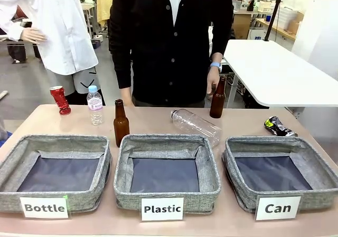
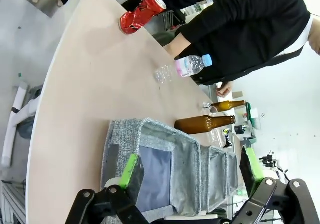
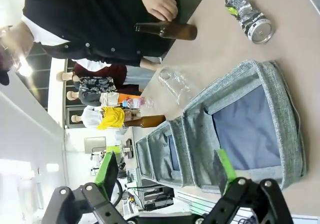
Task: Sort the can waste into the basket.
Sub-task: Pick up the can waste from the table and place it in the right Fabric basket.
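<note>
Dark can (image 1: 280, 126) lies slantwise at frame right, just behind the basket (image 1: 261, 144), nearer the right fingers (image 3: 223, 165) than the left fingers (image 2: 131, 165). Both pairs gape, empty.

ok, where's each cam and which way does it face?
Front: fixed between the arms, facing the person across the table; torso and hand show.
Left wrist: along the open left gripper, over the Bottle basket toward the red can.
Right wrist: along the open right gripper, over the Can basket toward the dark can.
Shared: front and left wrist both see the red can.
</note>
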Motion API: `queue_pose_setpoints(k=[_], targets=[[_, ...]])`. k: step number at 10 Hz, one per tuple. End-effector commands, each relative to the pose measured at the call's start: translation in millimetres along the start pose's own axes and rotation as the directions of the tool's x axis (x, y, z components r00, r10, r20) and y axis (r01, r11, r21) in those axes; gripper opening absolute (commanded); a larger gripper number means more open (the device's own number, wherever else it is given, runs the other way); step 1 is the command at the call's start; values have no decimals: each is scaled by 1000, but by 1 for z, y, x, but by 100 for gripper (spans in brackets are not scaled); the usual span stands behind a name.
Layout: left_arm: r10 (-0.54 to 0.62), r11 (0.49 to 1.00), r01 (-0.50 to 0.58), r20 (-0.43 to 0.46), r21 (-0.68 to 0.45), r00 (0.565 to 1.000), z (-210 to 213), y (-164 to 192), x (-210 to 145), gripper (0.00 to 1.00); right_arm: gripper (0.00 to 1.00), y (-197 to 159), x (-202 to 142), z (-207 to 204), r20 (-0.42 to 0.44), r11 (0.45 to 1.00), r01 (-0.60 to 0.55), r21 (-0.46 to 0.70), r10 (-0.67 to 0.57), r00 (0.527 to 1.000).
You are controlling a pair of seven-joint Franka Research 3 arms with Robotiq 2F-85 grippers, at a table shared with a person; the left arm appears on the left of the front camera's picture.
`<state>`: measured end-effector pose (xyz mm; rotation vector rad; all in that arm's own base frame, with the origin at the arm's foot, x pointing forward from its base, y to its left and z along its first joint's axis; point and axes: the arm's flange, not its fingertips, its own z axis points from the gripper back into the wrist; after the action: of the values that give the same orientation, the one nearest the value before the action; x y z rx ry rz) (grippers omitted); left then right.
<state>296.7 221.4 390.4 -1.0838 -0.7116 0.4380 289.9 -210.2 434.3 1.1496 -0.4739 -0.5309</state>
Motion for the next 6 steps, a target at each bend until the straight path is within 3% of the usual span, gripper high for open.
queue_pose_setpoints(k=[1,3,4,6], targets=[[-26,1000,26,-5,-10,1000,-1,2,1,100,100,1,2,1,6,1000,-26,16,26,1000],[-2,1000,2,-2,0,1000,0,-1,0,100,100,1,2,1,6,1000,-26,16,26,1000],[-107,992,106,4,62,994,-11,-15,11,100,100,1,2,1,6,1000,-26,16,26,1000],[-374,913,379,-58,154,925,-55,-46,49,100,100,1,2,1,6,1000,-26,16,26,1000]])
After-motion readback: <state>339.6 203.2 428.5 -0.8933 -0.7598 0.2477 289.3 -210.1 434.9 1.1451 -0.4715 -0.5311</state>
